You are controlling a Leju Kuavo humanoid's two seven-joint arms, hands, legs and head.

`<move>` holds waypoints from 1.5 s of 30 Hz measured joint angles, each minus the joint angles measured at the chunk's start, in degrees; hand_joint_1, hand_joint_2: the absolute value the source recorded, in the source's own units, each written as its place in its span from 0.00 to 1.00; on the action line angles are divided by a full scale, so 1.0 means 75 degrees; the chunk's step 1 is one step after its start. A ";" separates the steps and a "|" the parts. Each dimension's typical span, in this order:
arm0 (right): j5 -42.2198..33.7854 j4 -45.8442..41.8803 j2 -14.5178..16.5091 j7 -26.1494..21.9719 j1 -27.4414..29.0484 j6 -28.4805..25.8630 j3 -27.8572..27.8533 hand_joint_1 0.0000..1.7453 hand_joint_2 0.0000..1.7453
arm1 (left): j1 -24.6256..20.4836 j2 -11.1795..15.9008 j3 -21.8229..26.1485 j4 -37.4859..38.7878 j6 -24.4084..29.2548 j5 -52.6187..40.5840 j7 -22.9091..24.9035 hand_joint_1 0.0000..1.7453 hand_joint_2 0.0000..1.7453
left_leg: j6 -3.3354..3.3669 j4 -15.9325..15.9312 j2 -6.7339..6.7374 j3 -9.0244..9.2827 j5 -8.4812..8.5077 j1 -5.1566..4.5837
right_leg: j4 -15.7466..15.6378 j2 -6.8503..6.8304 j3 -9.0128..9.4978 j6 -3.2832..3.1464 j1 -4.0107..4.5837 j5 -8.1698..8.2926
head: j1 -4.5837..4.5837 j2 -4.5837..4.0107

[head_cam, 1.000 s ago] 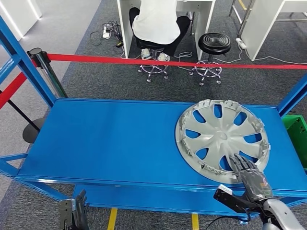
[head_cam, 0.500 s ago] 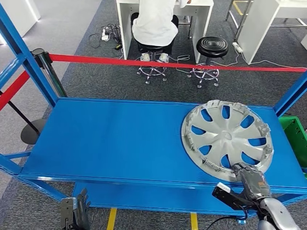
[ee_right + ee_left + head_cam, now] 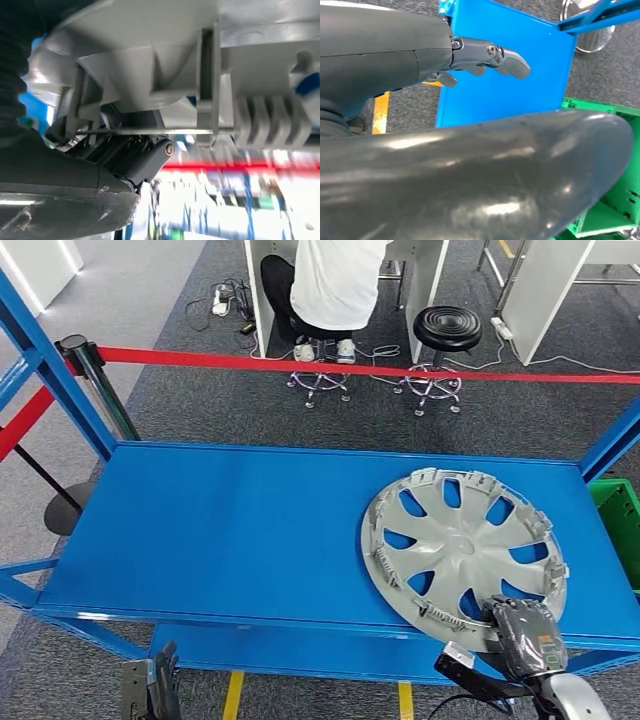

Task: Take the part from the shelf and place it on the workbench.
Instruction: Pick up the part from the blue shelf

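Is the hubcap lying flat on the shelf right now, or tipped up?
Flat, though the hubcap overhangs the blue shelf front edge, where the right hand grips its near rim, and the right wrist view shows its underside.

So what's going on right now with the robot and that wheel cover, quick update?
Right hand grips the hubcap at its near rim. Left hand hangs low, holding nothing. Hubcap lies on the blue shelf, near edge overhanging. Nothing on the shelf blocks it.
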 joint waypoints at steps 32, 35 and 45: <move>-0.0552 -0.3838 0.0773 -0.2611 0.0550 -0.3060 -0.0357 1.00 1.00 | 0.0427 -0.0202 0.0041 -0.0732 0.0241 -0.0036 0.0000 0.00 1.00 | -0.0005 -0.0003 -0.0020 -0.0062 -0.0004 0.0009 | 0.0011 -0.0025 -0.0065 -0.0030 0.0009 -0.0027 | -0.0001 0.0000; -0.1169 -0.3808 0.0866 -0.2538 0.0563 -0.3058 -0.0347 1.00 1.00 | 0.0432 -0.0196 -0.0017 -0.0742 0.0380 -0.0093 0.0000 0.00 1.00 | -0.0005 -0.0002 -0.0020 -0.0064 -0.0005 0.0005 | 0.0010 -0.0025 -0.0064 -0.0030 0.0008 -0.0027 | 0.0000 0.0000; -0.3685 -0.3555 0.1112 -0.2911 0.0662 -0.2301 -0.0246 1.00 1.00 | 0.0420 -0.0163 -0.0093 -0.0742 0.0769 -0.0291 -0.0001 0.00 1.00 | 0.0145 -0.0050 -0.0008 -0.0053 0.0098 -0.0049 | 0.0075 -0.0042 -0.0127 0.0134 -0.0089 -0.0067 | 0.0001 0.0000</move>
